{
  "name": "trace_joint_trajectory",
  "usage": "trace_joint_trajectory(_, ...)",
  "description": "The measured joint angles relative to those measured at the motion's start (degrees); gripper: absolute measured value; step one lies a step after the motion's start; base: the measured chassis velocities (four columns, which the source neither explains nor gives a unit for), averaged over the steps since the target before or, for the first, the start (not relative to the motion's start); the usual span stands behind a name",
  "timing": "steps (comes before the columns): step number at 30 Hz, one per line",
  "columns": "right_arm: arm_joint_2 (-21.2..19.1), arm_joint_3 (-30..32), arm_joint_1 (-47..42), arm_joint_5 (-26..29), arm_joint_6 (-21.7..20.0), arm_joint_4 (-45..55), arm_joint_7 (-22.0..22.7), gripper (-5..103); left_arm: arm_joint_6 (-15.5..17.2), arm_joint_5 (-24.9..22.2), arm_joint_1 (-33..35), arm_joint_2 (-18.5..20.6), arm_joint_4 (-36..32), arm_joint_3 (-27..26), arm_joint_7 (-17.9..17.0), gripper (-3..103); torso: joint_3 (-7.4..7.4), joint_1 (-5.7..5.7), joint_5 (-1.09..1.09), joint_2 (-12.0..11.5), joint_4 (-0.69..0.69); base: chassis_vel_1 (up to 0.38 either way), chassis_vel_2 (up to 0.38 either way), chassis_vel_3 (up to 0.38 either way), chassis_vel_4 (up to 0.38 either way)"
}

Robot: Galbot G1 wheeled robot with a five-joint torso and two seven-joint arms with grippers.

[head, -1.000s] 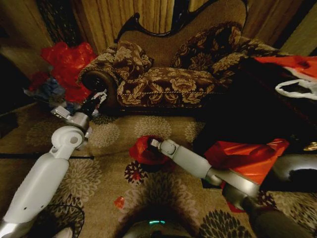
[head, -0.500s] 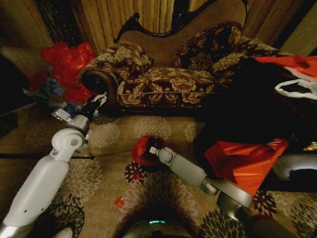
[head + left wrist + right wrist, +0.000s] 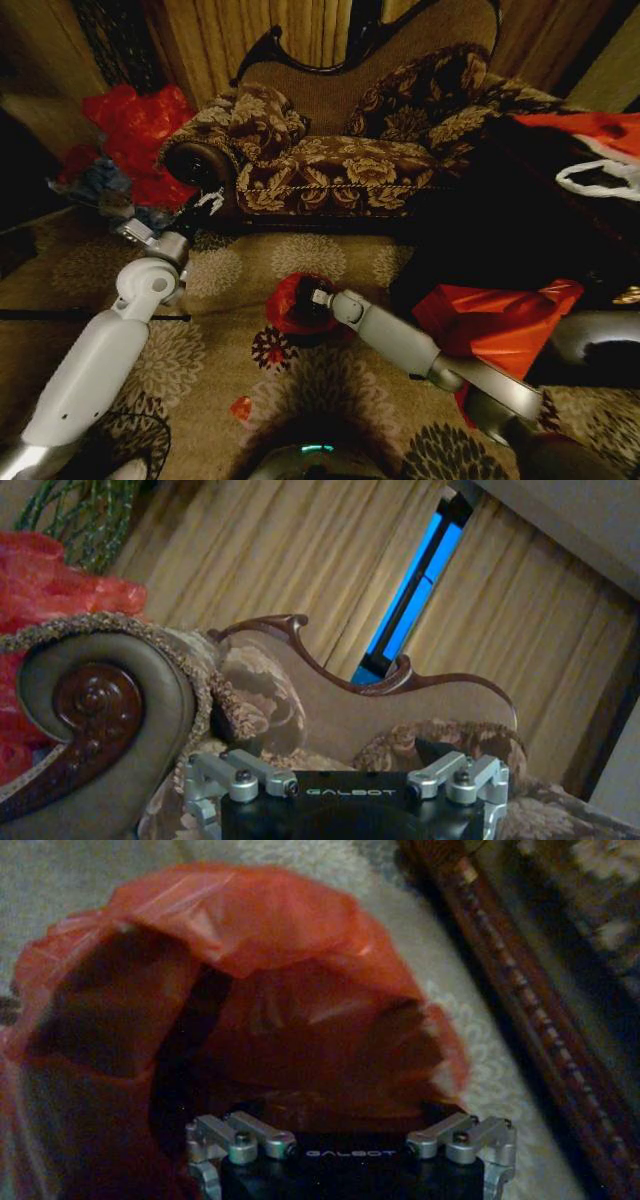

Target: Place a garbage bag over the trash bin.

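Patterned carpet: garbage bag (image 3: pixel 290 302) partly draped over trash bin (image 3: pixel 312 322), right gripper (image 3: pixel 316 298) inside, fingers open.

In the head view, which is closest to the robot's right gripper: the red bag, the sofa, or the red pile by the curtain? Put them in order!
1. Garbage bag, right at the right gripper.
2. Sofa, behind it.
3. Red pile, far back on the left.
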Motion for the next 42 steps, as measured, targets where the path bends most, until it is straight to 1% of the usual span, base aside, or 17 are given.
trace_joint_trajectory(2, -1.5, 0.9, -0.3, 0.6, -0.1, 2.3, 0.0, 100, 0.0, 0.0, 0.0, 0.0, 0.1, 0.2, 0.0, 100, 0.00, 0.00, 0.00, 0.0, -0.01, 0.000, 0.000, 0.000, 0.000)
trace_joint_trajectory(3, -2.3, 1.6, -0.5, 2.1, -0.1, 3.6, 0.4, 100, 0.0, 0.0, 0.0, 0.1, 0.1, 0.3, 0.0, 100, 0.00, 0.00, 0.00, 0.0, -0.01, 0.000, 0.000, 0.000, 0.000)
trace_joint_trajectory(4, -2.3, 1.6, -0.5, 2.1, -0.1, 3.6, 0.4, 100, 0.0, 0.0, 0.0, 0.1, 0.1, 0.3, 0.0, 100, 0.00, 0.00, 0.00, 0.0, -0.01, 0.000, 0.000, 0.000, 0.000)
trace_joint_trajectory(6, -3.1, 3.1, -1.5, 7.1, 0.0, 5.4, 3.6, 100, 0.0, 0.0, 0.0, 0.3, 0.2, 0.4, 0.0, 100, 0.00, 0.00, 0.00, 0.0, -0.02, 0.000, 0.000, 0.000, 0.000)
trace_joint_trajectory(9, -2.8, 4.4, -2.9, 12.7, 0.1, 6.5, 8.6, 100, 0.0, 0.0, 0.1, 0.4, 0.3, 0.5, -0.2, 100, 0.00, 0.00, 0.00, 0.0, -0.01, 0.000, 0.000, 0.000, 0.000)
trace_joint_trajectory(10, -2.8, 4.4, -2.9, 12.7, 0.1, 6.5, 8.6, 100, 0.0, 0.0, 0.1, 0.4, 0.3, 0.5, -0.2, 100, 0.00, 0.00, 0.00, 0.0, -0.01, 0.000, 0.000, 0.000, 0.000)
trace_joint_trajectory(12, -2.3, 4.6, -3.5, 15.7, 0.0, 7.0, 11.1, 100, 0.0, 0.0, 0.1, 0.6, 0.4, 0.4, -0.4, 100, 0.00, 0.00, 0.00, 0.0, -0.01, 0.000, 0.000, 0.000, 0.000)
trace_joint_trajectory(14, -1.5, 4.6, -4.1, 17.4, -0.2, 7.2, 12.8, 100, 0.0, -0.1, 0.5, 0.8, 0.4, 0.1, -0.6, 100, 0.00, 0.00, -0.01, 0.0, -0.01, 0.000, 0.000, 0.000, 0.000)
trace_joint_trajectory(17, -0.6, 4.6, -4.7, 17.9, -0.2, 7.2, 13.5, 100, 0.0, -0.4, 1.1, 1.1, 0.4, -0.6, -0.8, 100, 0.00, 0.00, -0.01, 0.0, 0.00, 0.000, 0.000, 0.000, 0.000)
trace_joint_trajectory(20, 0.8, 4.8, -5.6, 18.8, 0.2, 7.2, 15.4, 100, 0.1, -0.7, 2.1, 1.4, 0.3, -1.4, -0.9, 100, 0.00, 0.00, -0.01, 0.0, 0.00, 0.000, 0.000, 0.000, 0.000)
trace_joint_trajectory(23, 1.3, 5.1, -5.7, 19.5, 0.3, 7.9, 16.4, 100, 0.1, -0.7, 2.5, 1.5, 0.5, -1.8, -0.9, 100, 0.00, 0.00, -0.02, 0.0, 0.00, 0.000, 0.000, 0.000, 0.000)
trace_joint_trajectory(28, 2.1, 5.1, -4.8, 21.3, 0.2, 8.8, 18.1, 100, 0.1, -0.6, 2.9, 1.4, 0.7, -1.9, -0.8, 100, 0.00, 0.00, -0.02, 0.0, -0.01, 0.000, 0.000, 0.000, 0.000)
trace_joint_trajectory(32, 3.6, 4.1, -3.5, 23.0, -0.2, 9.5, 19.2, 100, 0.2, -0.5, 3.0, 1.0, 0.9, -1.9, -0.8, 100, 0.00, 0.00, -0.02, 0.0, 0.00, 0.000, 0.000, 0.000, 0.000)
trace_joint_trajectory(37, 6.3, 2.4, -3.1, 22.7, -0.2, 8.3, 19.4, 100, 0.2, -0.4, 3.6, 0.9, 1.0, -2.3, -0.7, 100, 0.00, 0.00, -0.03, 0.0, 0.00, 0.000, 0.000, 0.000, 0.000)
trace_joint_trajectory(38, 6.3, 2.4, -3.1, 22.7, -0.2, 8.3, 19.4, 100, 0.2, -0.4, 3.6, 0.9, 1.0, -2.3, -0.7, 100, 0.00, 0.00, -0.03, 0.0, 0.00, 0.000, 0.000, 0.000, 0.000)
trace_joint_trajectory(41, 8.4, 1.3, -3.9, 21.1, 0.1, 6.5, 19.3, 100, 0.2, -0.3, 4.7, 0.9, 0.9, -3.4, -0.5, 100, 0.00, 0.00, -0.02, 0.0, 0.00, 0.000, 0.000, 0.000, 0.000)
trace_joint_trajectory(42, 8.4, 1.3, -3.9, 21.1, 0.1, 6.5, 19.3, 100, 0.2, -0.3, 4.7, 0.9, 0.9, -3.4, -0.5, 100, 0.00, 0.00, -0.02, 0.0, 0.00, 0.000, 0.000, 0.000, 0.000)
